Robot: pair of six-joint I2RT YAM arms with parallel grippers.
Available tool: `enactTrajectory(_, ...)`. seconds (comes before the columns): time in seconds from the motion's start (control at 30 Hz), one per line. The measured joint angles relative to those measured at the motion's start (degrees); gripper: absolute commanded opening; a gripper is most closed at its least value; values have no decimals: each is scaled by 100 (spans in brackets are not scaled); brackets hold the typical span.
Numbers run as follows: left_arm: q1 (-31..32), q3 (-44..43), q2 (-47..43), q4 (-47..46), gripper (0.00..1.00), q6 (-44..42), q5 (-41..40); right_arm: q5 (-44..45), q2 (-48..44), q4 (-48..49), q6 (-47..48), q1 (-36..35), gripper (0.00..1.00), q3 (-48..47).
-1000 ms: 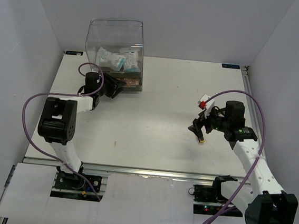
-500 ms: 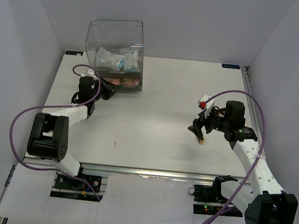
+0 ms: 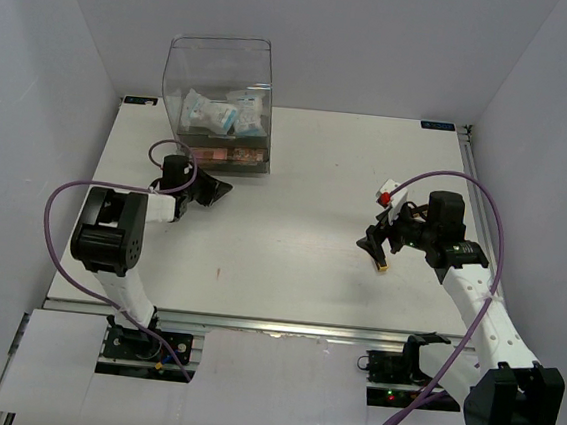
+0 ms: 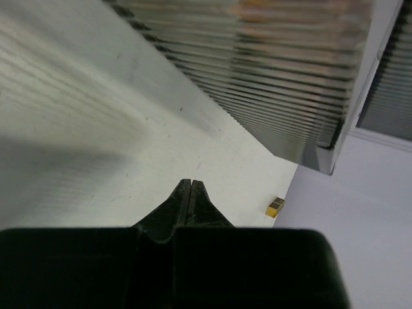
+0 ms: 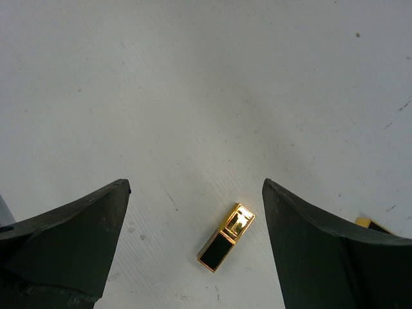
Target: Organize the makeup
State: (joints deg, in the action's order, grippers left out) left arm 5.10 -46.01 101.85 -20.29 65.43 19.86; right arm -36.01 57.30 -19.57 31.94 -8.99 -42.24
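A black-gold tube (image 5: pixel 225 237) lies flat on the white table, below and between the fingers of my open right gripper (image 5: pixel 196 187). In the top view this gripper (image 3: pixel 376 247) hovers over the tube (image 3: pixel 384 265). A second gold piece (image 5: pixel 370 224) peeks out from behind the right finger. My left gripper (image 3: pixel 214 188) is shut on nothing, just in front of the clear box (image 3: pixel 222 66). The box holds blue-white packets (image 3: pixel 223 114) and pink-brown palettes (image 3: pixel 227 154). In the left wrist view the shut gripper (image 4: pixel 191 183) points past the box (image 4: pixel 270 77) toward a small gold tube (image 4: pixel 275 206).
A small red-and-white piece (image 3: pixel 387 194) sits beside the right wrist. Purple cables (image 3: pixel 64 196) loop from both arms. White walls (image 3: pixel 77 62) enclose the table on three sides.
The left gripper has closed from open and drawn back a little from the front of the clear box. The right arm has not moved.
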Motion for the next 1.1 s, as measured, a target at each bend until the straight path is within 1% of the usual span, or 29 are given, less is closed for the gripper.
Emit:
enactTrajectory(0.13, 0, -409, 187, 78, 4, 117, -67, 0, 0, 0, 0, 1, 90, 0)
enactTrajectory(0.23, 0, -660, 198, 92, 22, 145, -119, 2, 0, 0, 2, 4, 90, 0)
enactTrajectory(0.33, 0, -879, 198, 155, 32, 153, -175, 0, -7, 0, 2, 4, 90, 0)
enactTrajectory(0.4, 1, -946, 198, 185, 36, 158, -202, 0, -20, 0, 2, 4, 90, 0)
enactTrajectory(0.5, 1, -967, 208, 206, 39, 168, -211, 0, -31, 0, 2, 4, 90, 1)
enactTrajectory(0.77, 0, -1067, 382, 134, 40, 204, -212, 2, -33, 0, 2, 30, 90, 4)
enactTrajectory(0.87, 0, -1104, 417, 116, 47, 210, -206, 2, -33, 0, 2, 41, 90, 4)
enactTrajectory(1.1, -11, -1185, 480, 98, 51, 194, -208, 2, -33, 0, 2, 42, 90, 4)
